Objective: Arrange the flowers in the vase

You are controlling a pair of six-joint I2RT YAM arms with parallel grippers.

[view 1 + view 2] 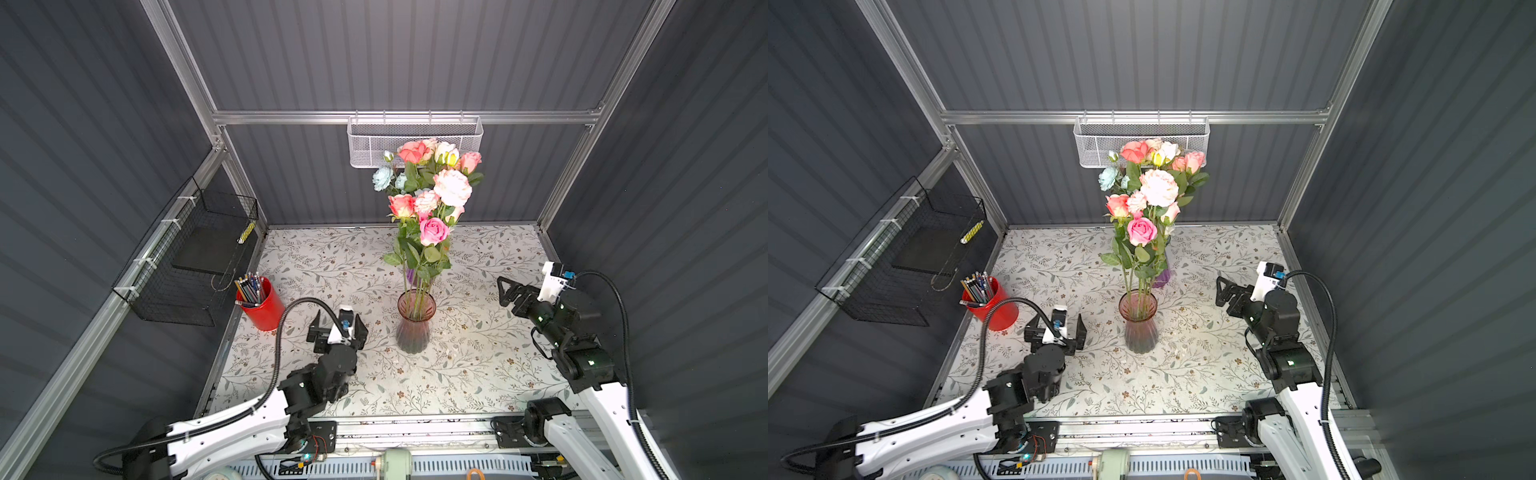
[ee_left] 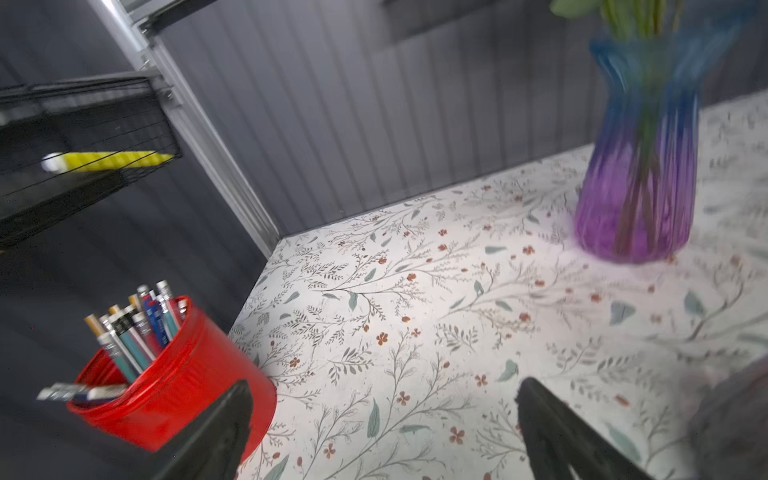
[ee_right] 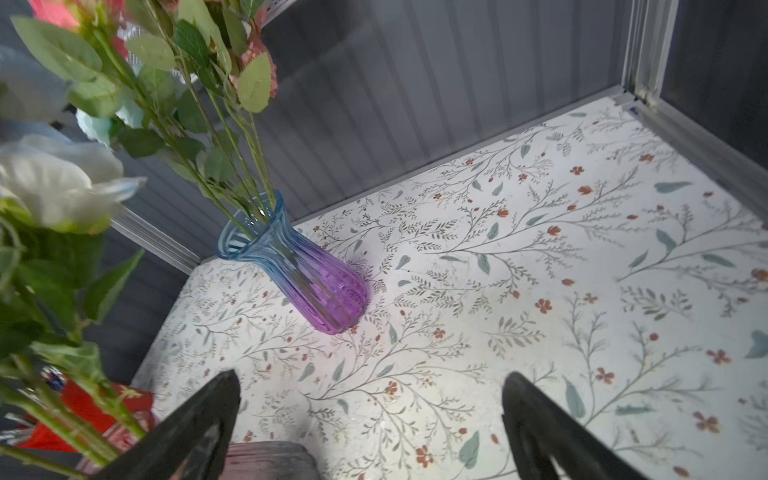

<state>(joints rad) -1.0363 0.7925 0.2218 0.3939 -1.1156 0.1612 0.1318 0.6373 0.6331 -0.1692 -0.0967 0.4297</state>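
The flowers [image 1: 432, 195] [image 1: 1150, 195] stand as one tall bunch of pink, coral, white and pale blue roses at mid-table. Some stems go down into a smoky pink ribbed glass vase [image 1: 415, 324] [image 1: 1138, 324]. Others stand in a blue-to-purple vase [image 2: 640, 166] [image 3: 307, 274] just behind it, mostly hidden in both top views. My left gripper [image 1: 337, 332] [image 1: 1057, 332] [image 2: 384, 390] is open and empty, low over the table left of the pink vase. My right gripper [image 1: 503, 291] [image 1: 1221, 289] [image 3: 372, 378] is open and empty to the right of the vases.
A red cup of pencils [image 1: 262, 307] [image 2: 174, 382] stands at the table's left edge, close to my left gripper. A black wire basket [image 1: 195, 257] hangs on the left wall. A white mesh basket [image 1: 415, 141] hangs on the back wall behind the blooms.
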